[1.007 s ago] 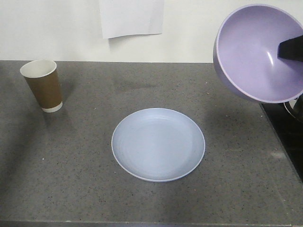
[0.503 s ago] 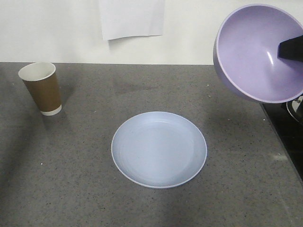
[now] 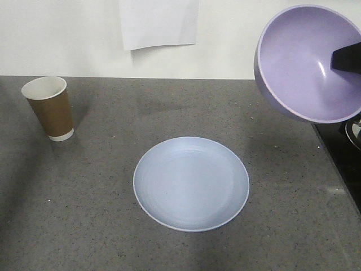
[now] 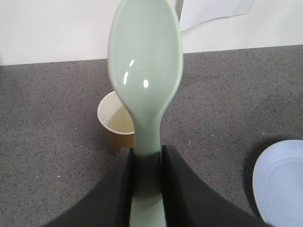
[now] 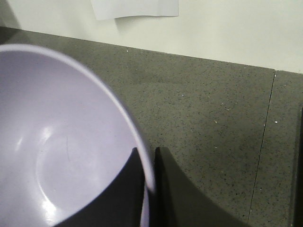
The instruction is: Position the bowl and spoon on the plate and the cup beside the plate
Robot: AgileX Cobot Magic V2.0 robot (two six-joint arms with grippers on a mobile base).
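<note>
Right end effector, mostly off-frame, astride tilted bowl rim

On my front camera the plate lies flat on the dark speckled counter, mid-scene and nearer to me than the other things. The cup stands upright at the far left, well apart from the plate. At the upper right the bowl hangs above the counter, tipped so its hollow faces me. I see one dark finger of the right gripper against the bowl's inner wall. A white sheet hangs on the far wall.
</note>
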